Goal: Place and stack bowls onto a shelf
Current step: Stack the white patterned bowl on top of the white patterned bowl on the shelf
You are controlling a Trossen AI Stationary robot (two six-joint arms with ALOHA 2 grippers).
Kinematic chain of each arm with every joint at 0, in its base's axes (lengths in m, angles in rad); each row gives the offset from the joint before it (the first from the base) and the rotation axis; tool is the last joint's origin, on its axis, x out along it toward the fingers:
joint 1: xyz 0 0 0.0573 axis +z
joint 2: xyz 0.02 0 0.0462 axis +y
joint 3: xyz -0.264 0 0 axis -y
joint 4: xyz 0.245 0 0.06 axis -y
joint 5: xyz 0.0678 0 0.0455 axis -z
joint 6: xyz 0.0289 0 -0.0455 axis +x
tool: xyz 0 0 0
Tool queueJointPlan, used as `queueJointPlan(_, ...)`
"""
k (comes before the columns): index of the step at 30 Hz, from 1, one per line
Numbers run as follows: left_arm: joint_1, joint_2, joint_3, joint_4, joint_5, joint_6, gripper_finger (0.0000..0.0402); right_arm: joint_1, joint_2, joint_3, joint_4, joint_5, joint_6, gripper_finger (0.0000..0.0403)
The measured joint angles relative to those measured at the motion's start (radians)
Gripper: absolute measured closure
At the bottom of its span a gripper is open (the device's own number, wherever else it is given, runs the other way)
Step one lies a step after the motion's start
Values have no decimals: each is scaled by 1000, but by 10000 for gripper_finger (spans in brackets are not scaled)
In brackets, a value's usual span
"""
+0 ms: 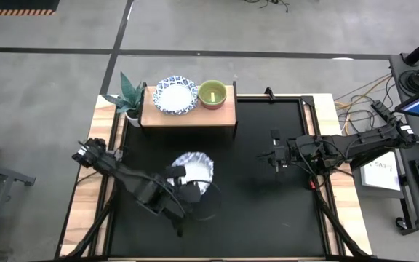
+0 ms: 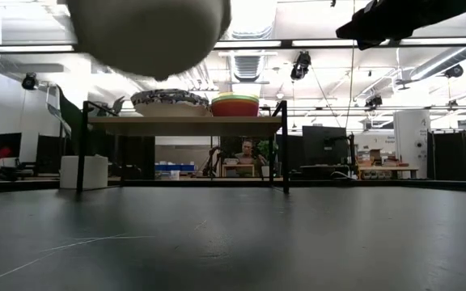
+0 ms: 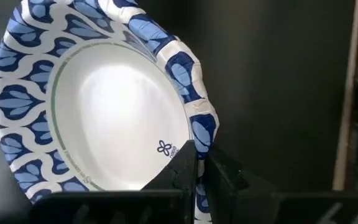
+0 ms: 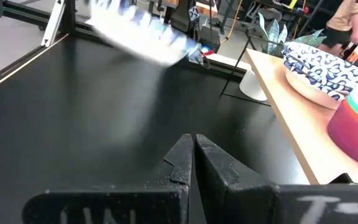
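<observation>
The left claw (image 1: 195, 191) is clenched on the rim of a blue-patterned white bowl (image 1: 193, 172), holding it above the black mat (image 1: 268, 211) just left of the middle of the worktop. The right claw (image 1: 276, 159), pinched together and holding nothing, hovers at mid-right. On the shelf (image 1: 188, 116) at the far left sit stacked patterned bowls (image 1: 176, 95) and, to their right, the coloured bowls (image 1: 212, 94).

I see the surface (image 1: 86, 211), pale wood planks under a large black rectangular mat (image 1: 268, 211). At its 12 o'clock edge stands the small light-wood shelf on thin black legs (image 1: 224, 115). On the shelf sit a stack of white bowls with blue patterned rims (image 1: 175, 94) and, touching it at 3 o'clock, a nested stack of small coloured bowls, yellow-green on top (image 1: 212, 94). A green potted plant in a white pot (image 1: 130, 98) stands just beside the shelf at 9 o'clock.
</observation>
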Motion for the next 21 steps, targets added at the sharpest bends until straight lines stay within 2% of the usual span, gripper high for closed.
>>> queueJointPlan(6,64,1,180,-153,-155,198,401,0,0,0,0,0,0,394)
queueJointPlan(9,114,0,232,-212,-216,288,401,0,0,0,0,0,0,394)
queueJointPlan(15,278,-45,218,-210,-246,518,401,0,0,0,0,0,0,394)
queueJointPlan(21,522,-87,170,-211,-249,629,401,0,0,0,0,0,1,394)
